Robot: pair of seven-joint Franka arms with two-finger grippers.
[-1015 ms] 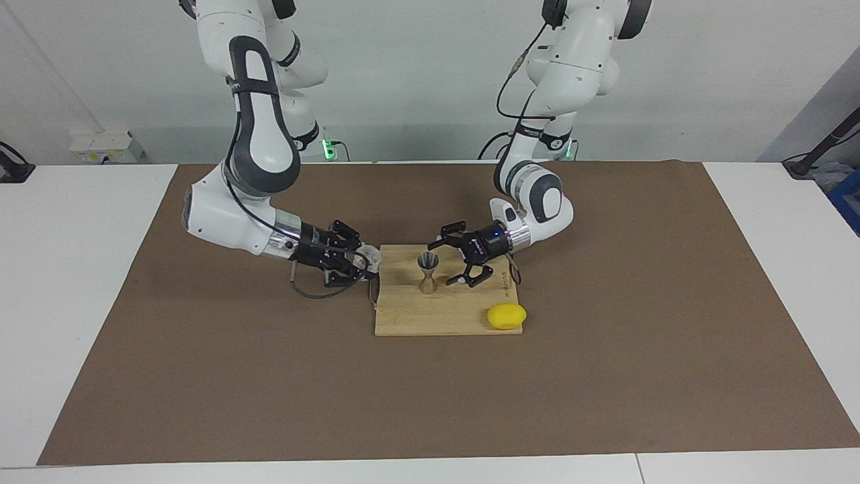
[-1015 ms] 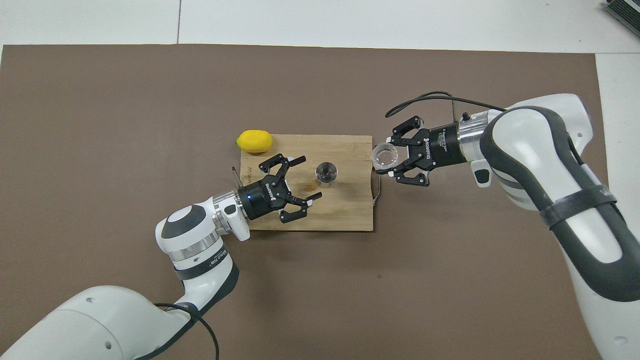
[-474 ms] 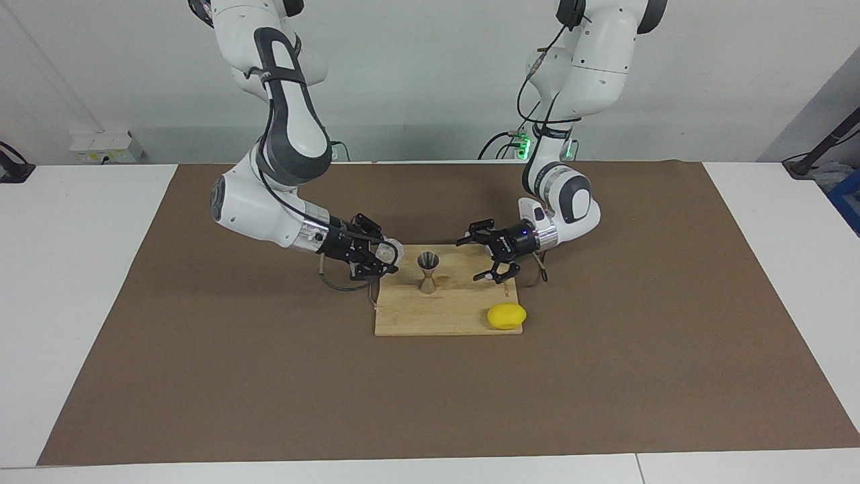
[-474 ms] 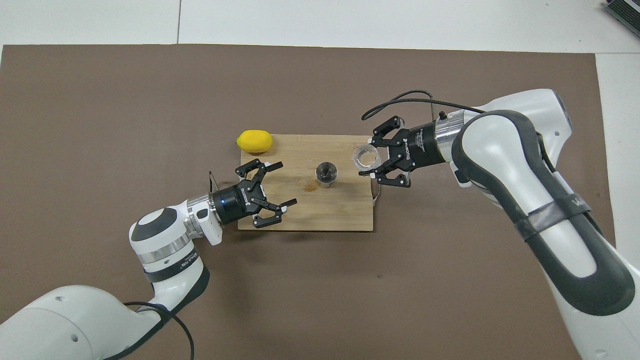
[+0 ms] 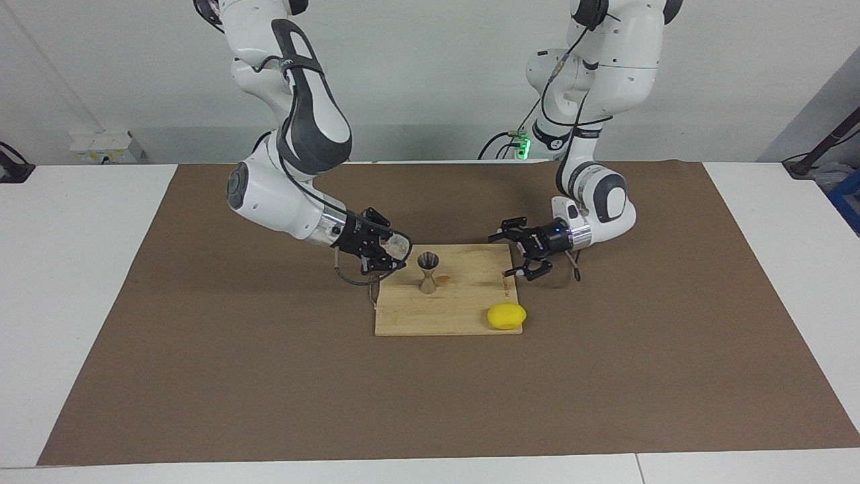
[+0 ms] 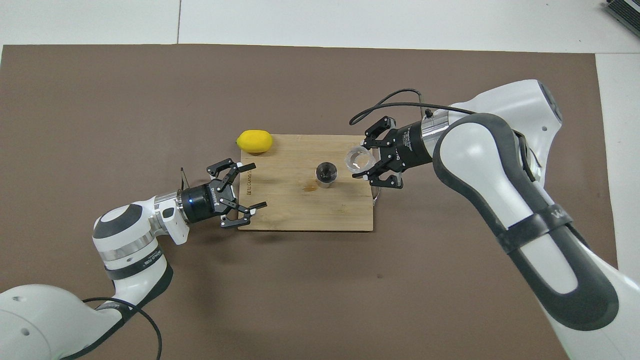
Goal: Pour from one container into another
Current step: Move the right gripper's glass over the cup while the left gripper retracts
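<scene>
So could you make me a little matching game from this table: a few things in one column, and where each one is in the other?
Things:
1. glass tumbler
2. steel jigger
3. lemon
4. left gripper

Places:
a. upright on the middle of the wooden board
b. open, over the board's edge
c. on the board's corner, farther from the robots than the jigger
d. held in the right gripper

Pairs: 1-d, 2-a, 3-c, 4-b

We see the right gripper (image 5: 396,255) has carried the glass tumbler (image 5: 398,247) up off the board's edge and in beside the steel jigger (image 5: 427,271), tilted toward it. The left gripper (image 5: 516,254), jaws spread, has drawn back from the jigger to the wooden board's (image 5: 443,309) end.
</scene>
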